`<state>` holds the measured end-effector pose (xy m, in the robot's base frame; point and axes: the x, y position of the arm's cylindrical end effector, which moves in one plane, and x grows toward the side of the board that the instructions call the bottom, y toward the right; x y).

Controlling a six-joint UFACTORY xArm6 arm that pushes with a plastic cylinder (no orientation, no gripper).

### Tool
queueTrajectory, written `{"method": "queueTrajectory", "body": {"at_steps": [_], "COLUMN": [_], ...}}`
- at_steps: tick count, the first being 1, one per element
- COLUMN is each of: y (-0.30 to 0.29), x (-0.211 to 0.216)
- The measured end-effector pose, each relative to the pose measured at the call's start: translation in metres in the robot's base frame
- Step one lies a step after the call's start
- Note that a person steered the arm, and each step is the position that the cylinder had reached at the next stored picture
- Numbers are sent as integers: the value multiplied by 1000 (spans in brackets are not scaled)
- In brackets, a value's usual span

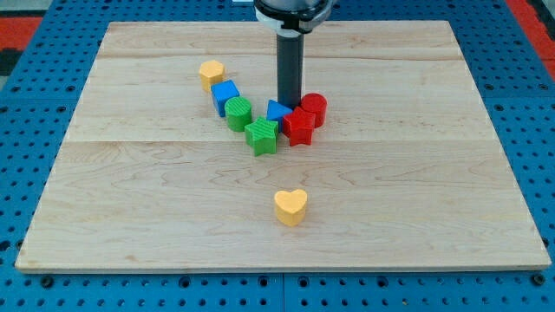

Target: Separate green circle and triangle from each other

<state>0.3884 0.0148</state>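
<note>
Just now my tip (289,104) stands on the board (434,173) above the frame's centre, its lower end right behind the blue triangle (278,110) and apparently touching it, with the red cylinder (314,107) just to its right. I carry no jaws, only a straight dark rod, so nothing is held; the rod merely presses at the triangle's far side, though I cannot tell for sure whether contact is made. The triangle sits wedged between the green star (262,135) at its lower left and the red star (300,126) at its lower right, touching or nearly touching both. The green circle (239,113) lies left of the triangle, apart from it by a small gap, and touches the green star below it and the blue cube (225,94) at its upper left. Farther up and left sits a yellow block (211,73), its shape unclear, just beside the blue cube. A yellow heart (290,206) rests alone in the lower middle of the frame, well apart from the cluster.
</note>
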Motion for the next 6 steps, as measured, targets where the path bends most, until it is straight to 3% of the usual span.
{"method": "queueTrajectory", "body": {"at_steps": [1,3,4,6], "y": [-14,-45,-69,-33], "x": [21,-4,10,48]}}
